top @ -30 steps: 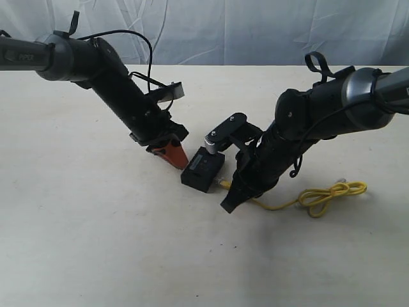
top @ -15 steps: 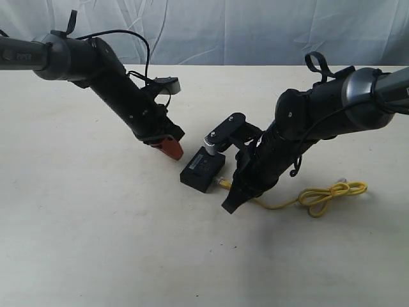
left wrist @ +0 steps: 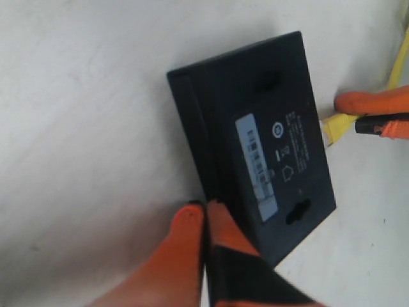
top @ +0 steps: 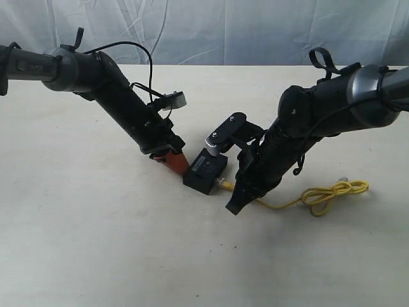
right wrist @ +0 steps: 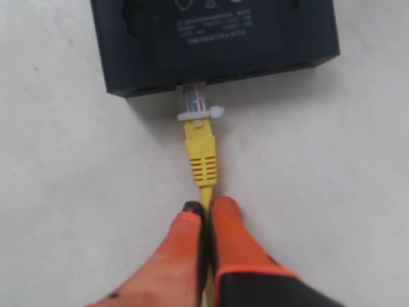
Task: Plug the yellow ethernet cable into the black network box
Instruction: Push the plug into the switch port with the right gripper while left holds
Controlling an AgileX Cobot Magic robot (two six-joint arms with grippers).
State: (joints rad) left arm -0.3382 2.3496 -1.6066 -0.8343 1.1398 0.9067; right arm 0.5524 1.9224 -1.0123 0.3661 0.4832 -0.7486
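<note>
The black network box [top: 206, 170] lies flat mid-table, label up. In the left wrist view, my left gripper [left wrist: 206, 214] is shut, empty, with its orange fingertips pressed against the side of the box [left wrist: 255, 134]. My right gripper [right wrist: 207, 210] is shut on the yellow ethernet cable [right wrist: 202, 153] just behind the plug's yellow boot. The clear plug [right wrist: 194, 98] sits partly inside a port on the box's side [right wrist: 211, 45]. In the exterior view, the left gripper [top: 175, 160] touches the box's left side and the right gripper [top: 234, 199] stands on its right. The cable's loose loop [top: 331, 192] trails right.
The pale tabletop [top: 96, 243] carries only the box and cable. A white cloth backdrop [top: 243, 29] hangs behind the far edge. Both arms slope down toward the middle, the right arm's wrist camera bracket [top: 223, 132] hanging just above the box.
My left gripper drew back from the box, then came down again against its side. The box has shifted slightly right toward the plug. The right gripper has hardly moved.
</note>
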